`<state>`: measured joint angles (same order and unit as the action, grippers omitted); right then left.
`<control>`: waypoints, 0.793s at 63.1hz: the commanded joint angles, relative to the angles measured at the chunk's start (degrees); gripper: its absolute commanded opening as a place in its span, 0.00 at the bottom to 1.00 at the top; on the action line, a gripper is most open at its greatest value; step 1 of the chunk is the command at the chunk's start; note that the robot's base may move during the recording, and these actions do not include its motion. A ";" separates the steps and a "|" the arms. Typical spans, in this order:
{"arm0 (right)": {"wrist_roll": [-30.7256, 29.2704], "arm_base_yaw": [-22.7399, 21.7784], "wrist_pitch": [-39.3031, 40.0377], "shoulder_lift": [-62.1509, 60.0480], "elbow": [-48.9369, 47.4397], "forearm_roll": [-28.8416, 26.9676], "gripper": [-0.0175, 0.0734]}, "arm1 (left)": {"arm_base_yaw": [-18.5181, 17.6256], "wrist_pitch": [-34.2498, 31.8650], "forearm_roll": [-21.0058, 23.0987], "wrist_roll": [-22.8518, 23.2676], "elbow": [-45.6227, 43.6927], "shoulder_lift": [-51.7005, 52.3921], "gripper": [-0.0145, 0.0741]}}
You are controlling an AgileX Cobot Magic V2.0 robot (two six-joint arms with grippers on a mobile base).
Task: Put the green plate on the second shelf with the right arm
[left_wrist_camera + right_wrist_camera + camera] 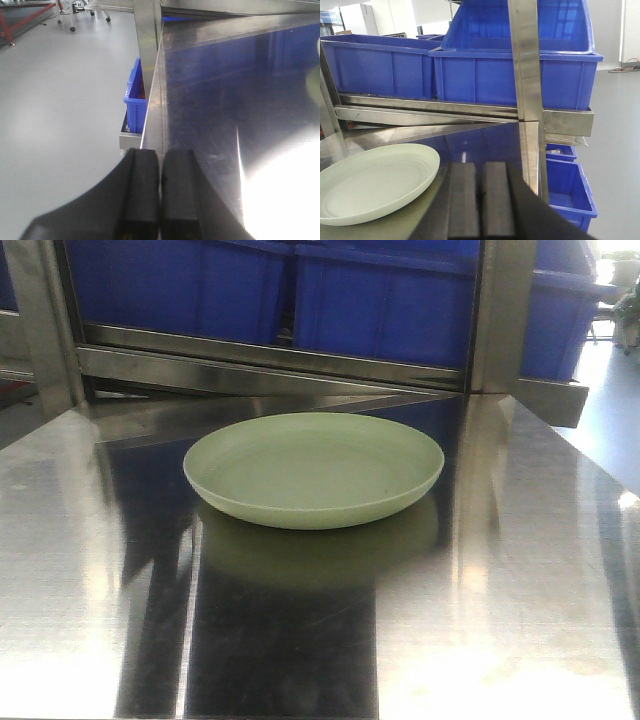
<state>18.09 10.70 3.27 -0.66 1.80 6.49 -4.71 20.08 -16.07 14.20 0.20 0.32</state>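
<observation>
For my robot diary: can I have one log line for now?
green plate: on steel top, untouched | left pincer: shut | right pincer: shut

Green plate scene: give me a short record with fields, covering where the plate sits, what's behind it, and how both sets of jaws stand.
plate: green plate, empty, upright, lying flat
support: steel surface, shiny, reflecting the plate
behind: blue bins on a steel rack level above the surface
left gripper: jaws shut, holding nothing, at the surface's left edge
right gripper: jaws shut, holding nothing; in its wrist view the plate lies to the left, not gripped
contact: neither gripper holds the plate
</observation>
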 commanded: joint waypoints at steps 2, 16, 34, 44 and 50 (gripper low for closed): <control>-0.02 -0.20 5.37 -1.03 -0.34 0.18 0.25 | -0.36 -3.12 -0.02 0.13 2.37 1.30 0.30; -0.02 -0.20 5.37 -1.03 -0.34 0.18 0.25 | -0.36 -3.23 -0.21 0.13 2.37 1.30 0.30; -0.02 -0.20 5.37 -1.03 -0.34 0.18 0.25 | -0.36 -3.23 -0.21 0.13 2.37 1.30 0.30; -0.02 -0.20 5.37 -1.03 -0.34 0.18 0.25 | -0.36 -3.23 -0.21 0.13 2.37 1.30 0.30; -0.02 -0.20 5.37 -1.03 -0.34 0.18 0.25 | -0.36 -3.23 -0.21 0.13 2.37 1.30 0.30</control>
<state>18.09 10.70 3.27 -0.66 1.80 6.49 -4.71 20.08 -16.07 14.20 0.20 0.32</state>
